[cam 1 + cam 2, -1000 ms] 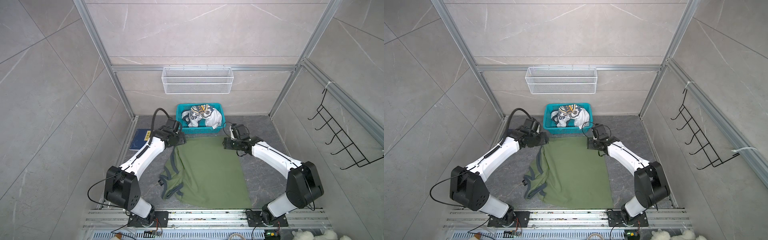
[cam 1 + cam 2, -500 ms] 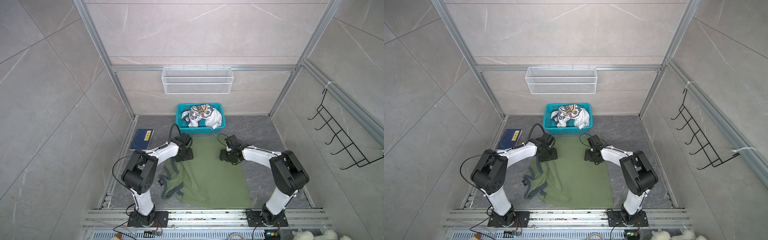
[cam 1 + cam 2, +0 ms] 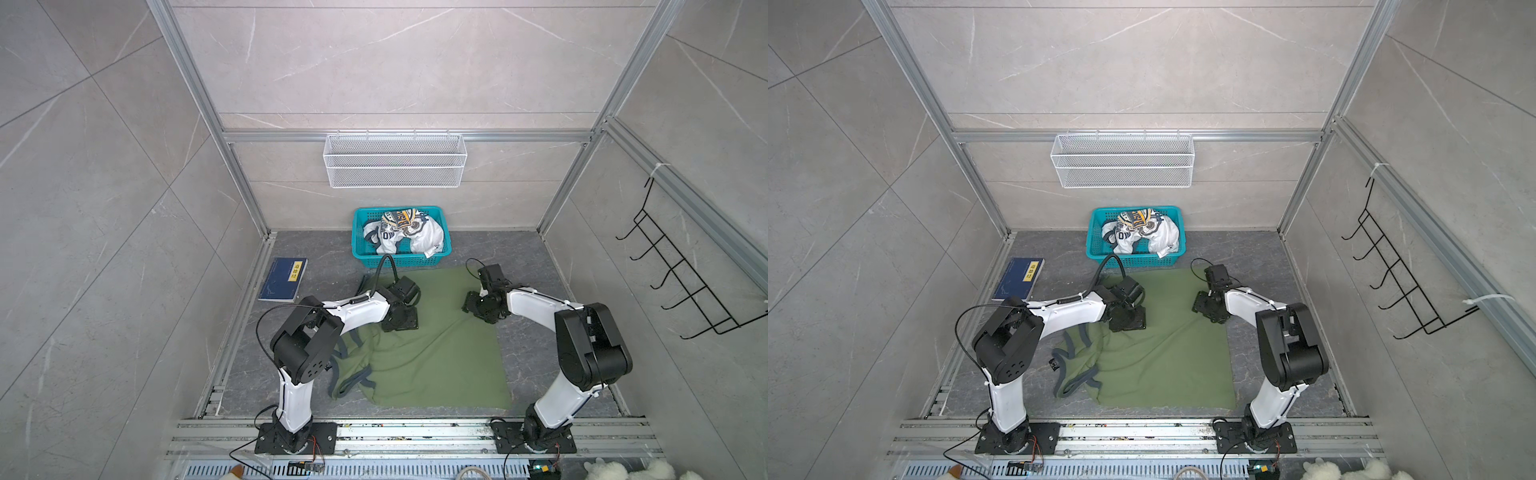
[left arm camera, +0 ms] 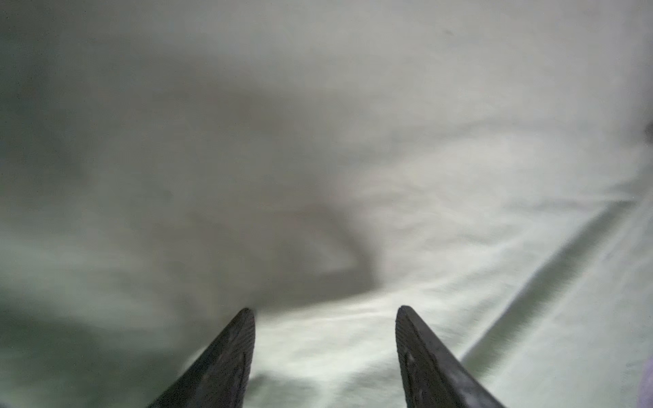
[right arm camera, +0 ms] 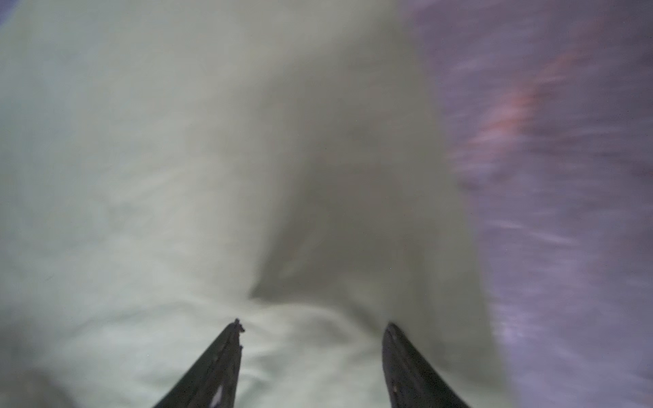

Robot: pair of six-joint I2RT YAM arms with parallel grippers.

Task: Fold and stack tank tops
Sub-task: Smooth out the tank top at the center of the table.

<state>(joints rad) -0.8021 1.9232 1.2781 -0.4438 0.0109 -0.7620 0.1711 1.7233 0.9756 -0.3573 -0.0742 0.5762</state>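
Note:
The olive green tank top [image 3: 436,357] [image 3: 1167,357] lies spread flat on the table, its dark-trimmed straps [image 3: 349,374] bunched at its left side. The white tank top [image 3: 415,237] [image 3: 1154,237] sits crumpled in the teal basket [image 3: 357,249]. My left gripper [image 3: 401,322] [image 4: 325,311] hovers low over the far-left part of the green cloth, jaws open and holding nothing. Over the cloth's far-right edge my right gripper [image 3: 478,305] [image 5: 312,323] is also open, with only green cloth beneath it.
A blue book [image 3: 284,279] lies at the far left of the table. On the back wall hangs a white wire basket [image 3: 395,160]. A black hook rack [image 3: 681,282] is on the right wall. The metal rail [image 3: 415,432] runs along the front.
Both grippers have pulled back from the cloth's far edge by the basket toward the front, and now stand over the green cloth with both arms folded in. The cloth has shifted slightly right and toward the basket.

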